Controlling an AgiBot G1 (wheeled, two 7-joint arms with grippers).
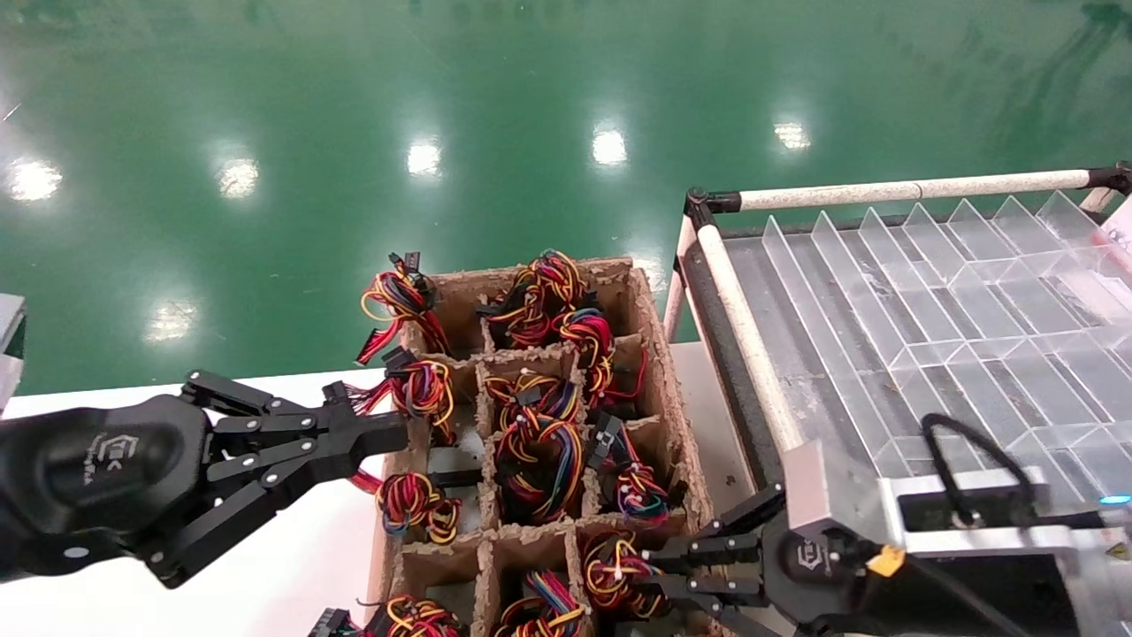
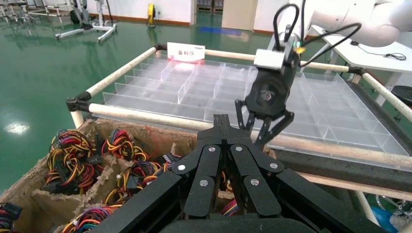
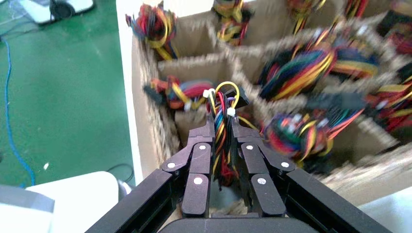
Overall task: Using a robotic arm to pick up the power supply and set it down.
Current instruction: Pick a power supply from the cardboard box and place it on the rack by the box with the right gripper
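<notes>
The power supply's wire bundle (image 3: pixel 222 127), with red, yellow, black and some blue strands, stands between the fingers of my right gripper (image 3: pixel 222 124), which is shut on it. Its metal box is hidden down in the compartment. In the head view this gripper (image 1: pixel 656 573), on the arm with the silver wrist block (image 1: pixel 836 495), reaches into the near right compartment, at the same bundle (image 1: pixel 610 566). My left gripper (image 1: pixel 402 433) is shut on nothing. It hovers at the left wall of the cardboard box (image 1: pixel 659 372), and its fingertips (image 2: pixel 217 122) are pressed together.
The divided cardboard box holds several other units with coloured wire bundles (image 1: pixel 539 447). A clear plastic divider tray (image 1: pixel 929 292) in a padded tube frame (image 1: pixel 752 336) lies to the right. A white tabletop (image 1: pixel 265 575) lies under the left arm, with green floor beyond.
</notes>
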